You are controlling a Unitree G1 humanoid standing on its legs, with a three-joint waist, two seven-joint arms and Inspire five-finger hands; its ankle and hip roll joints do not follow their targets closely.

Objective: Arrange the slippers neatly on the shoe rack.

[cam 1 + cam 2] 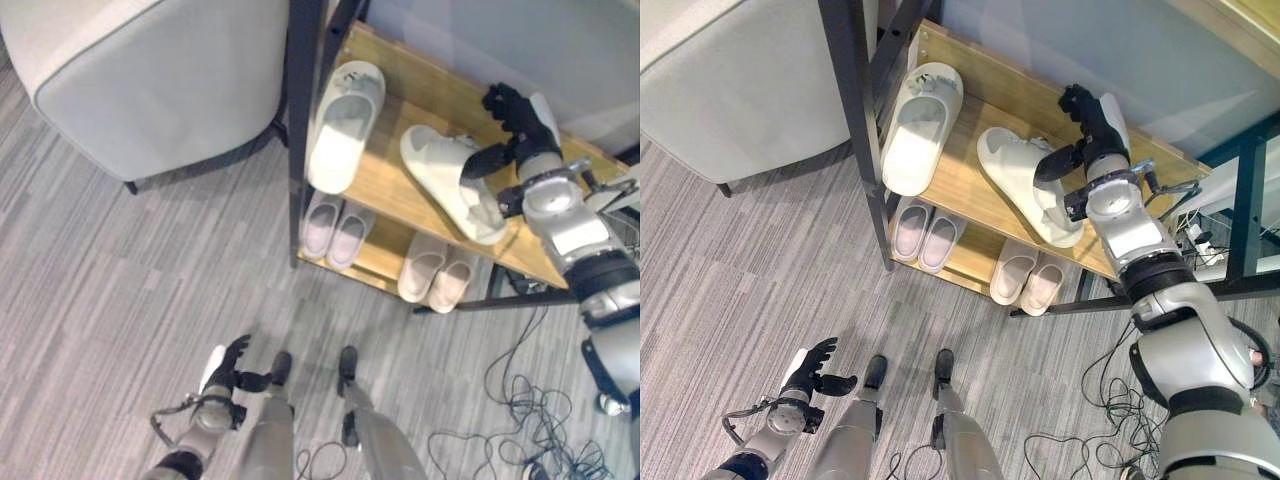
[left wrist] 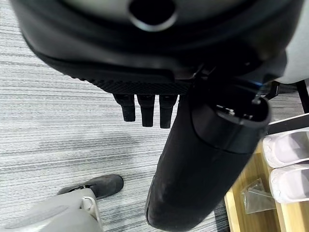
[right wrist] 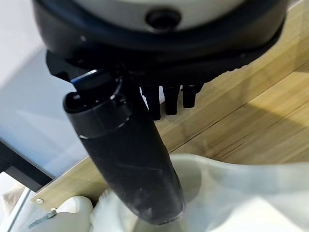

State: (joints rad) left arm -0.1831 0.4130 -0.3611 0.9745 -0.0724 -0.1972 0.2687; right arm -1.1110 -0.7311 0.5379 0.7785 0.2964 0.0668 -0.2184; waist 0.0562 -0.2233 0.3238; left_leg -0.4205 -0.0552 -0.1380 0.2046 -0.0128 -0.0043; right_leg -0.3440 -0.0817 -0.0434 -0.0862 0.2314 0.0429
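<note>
Slippers on shoe rack (image 1: 400,190): six counted. Two large white slippers on upper wooden shelf (image 1: 970,185); left slipper (image 1: 342,122) lying lengthwise near rack's dark front post (image 1: 300,130), right slipper (image 1: 452,180) lying at an angle to it, the two well apart. Two smaller pairs on lower shelf (image 1: 375,262): pale lilac pair (image 1: 336,230) to the left, pale pink pair (image 1: 436,270) to the right, each pair side by side and touching.

Right hand (image 1: 1085,135) over right slipper, thumb (image 3: 130,159) pressed down onto slipper's strap, fingers (image 3: 166,99) extended straight above the shelf boards beyond it, not curled round anything; hand relaxed rather than clasped.

Left hand (image 1: 232,368) low beside the body above grey carpet floor (image 1: 110,300), fingers (image 2: 145,110) straight and spread, holding nothing.

Grey upholstered armchair (image 1: 150,75) to the left of rack. Small clear plastic bag (image 2: 253,198) on lower shelf, seen in left wrist view beside the slippers there.
</note>
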